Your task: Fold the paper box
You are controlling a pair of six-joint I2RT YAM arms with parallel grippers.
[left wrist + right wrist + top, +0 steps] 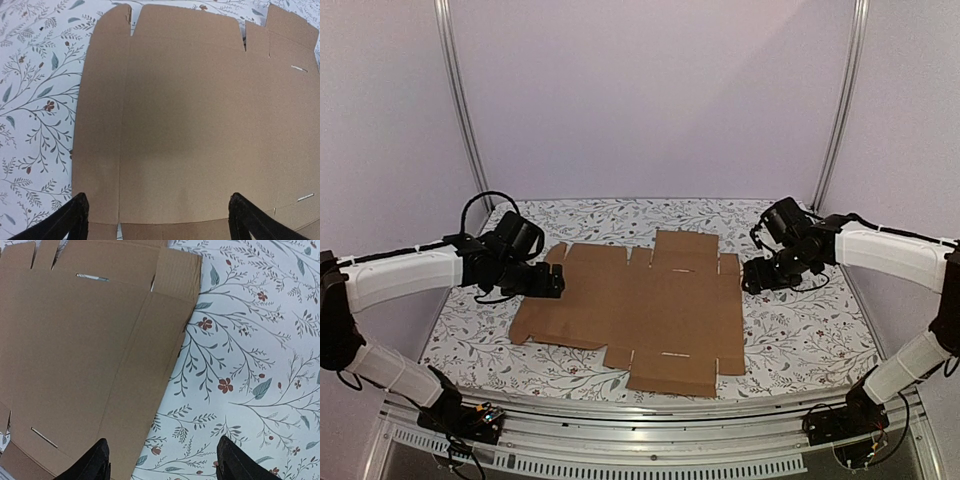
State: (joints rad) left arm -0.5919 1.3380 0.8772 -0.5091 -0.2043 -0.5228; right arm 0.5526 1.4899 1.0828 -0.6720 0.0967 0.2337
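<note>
The paper box (650, 310) is a flat brown cardboard sheet with flaps and slits, lying unfolded in the middle of the flowered table. My left gripper (556, 282) hovers at the sheet's left edge, open, with nothing between its fingers. In the left wrist view the cardboard (200, 115) fills most of the frame and both black fingertips (77, 215) stand wide apart over it. My right gripper (752, 277) is at the sheet's right edge, open. In the right wrist view the sheet's edge (100, 355) runs between the black fingertips (235, 462).
A white cloth with a leaf and flower print (800, 330) covers the table. A metal rail (650, 440) runs along the near edge. Two upright poles (465, 100) stand at the back corners before lilac walls.
</note>
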